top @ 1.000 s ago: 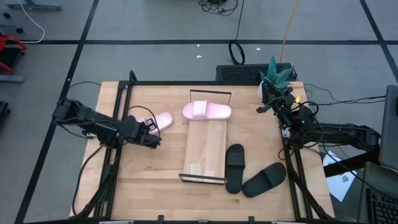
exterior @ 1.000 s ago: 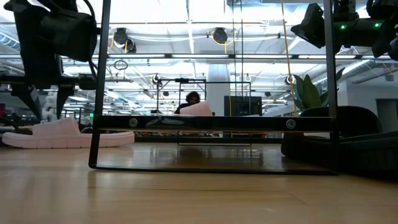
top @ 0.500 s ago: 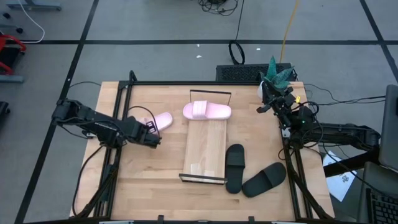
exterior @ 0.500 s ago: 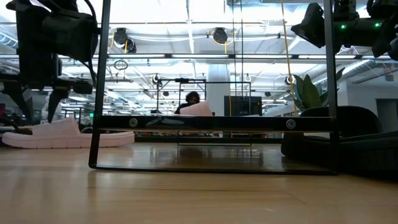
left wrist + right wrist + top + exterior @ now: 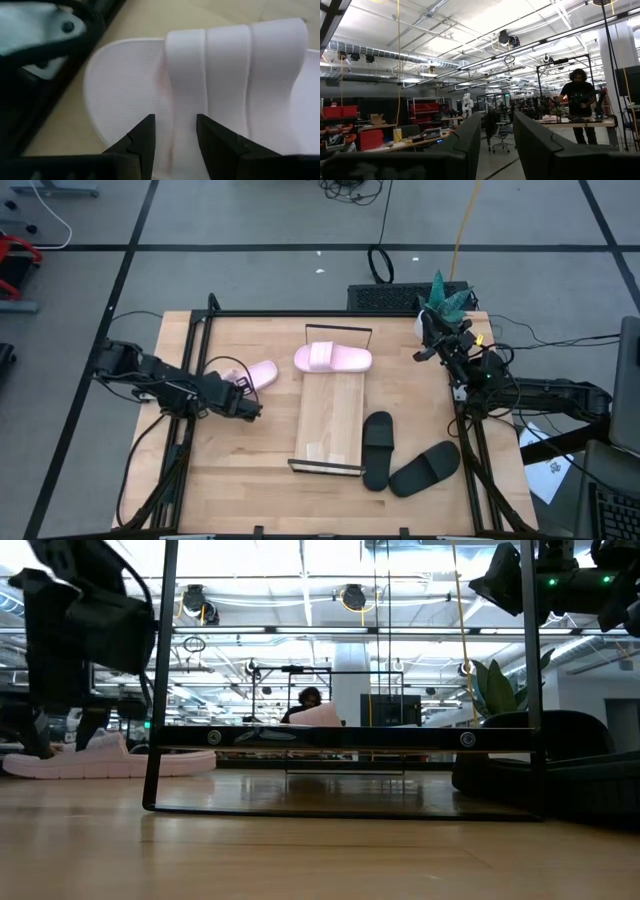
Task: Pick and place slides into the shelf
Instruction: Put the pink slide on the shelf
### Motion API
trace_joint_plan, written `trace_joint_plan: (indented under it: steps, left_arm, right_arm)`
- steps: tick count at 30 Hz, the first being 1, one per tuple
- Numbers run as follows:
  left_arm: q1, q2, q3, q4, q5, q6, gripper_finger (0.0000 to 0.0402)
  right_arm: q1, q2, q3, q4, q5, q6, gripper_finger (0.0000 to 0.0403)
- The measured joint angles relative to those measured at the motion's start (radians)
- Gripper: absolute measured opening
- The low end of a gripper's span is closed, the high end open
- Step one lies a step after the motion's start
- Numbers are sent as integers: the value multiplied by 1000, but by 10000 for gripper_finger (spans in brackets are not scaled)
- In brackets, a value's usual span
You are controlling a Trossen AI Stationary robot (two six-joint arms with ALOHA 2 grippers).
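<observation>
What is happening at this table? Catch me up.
The left gripper is down at the light pink slide sandal lying on the wooden tabletop left of the light wood plank shelf, its fingers open over the wide strap, nothing gripped. The other light pink slide lies across the shelf's far end. The two black slide sandals lie on the table to the shelf's right. The right gripper waits raised at the table's right edge, open and empty.

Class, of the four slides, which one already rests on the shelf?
The pink slide lying across the shelf's far end; the other pink slide and both black slides lie on the table.
</observation>
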Motion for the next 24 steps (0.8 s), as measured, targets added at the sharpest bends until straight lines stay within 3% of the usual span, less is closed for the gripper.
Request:
trace_joint_plan:
  steps: [6, 15, 24]
  left_arm:
    - [-1, -28, -36, 65, -37, -11, 136]
    - [-12, -193, -29, 49, -93, 4, 136]
    - [-12, -218, -104, 143, -107, -9, 136]
  right_arm:
    - [0, 0, 0, 7, 0, -1, 107]
    - [0, 0, 0, 8, 3, -34, 107]
    - [0, 0, 0, 16, 3, -19, 107]
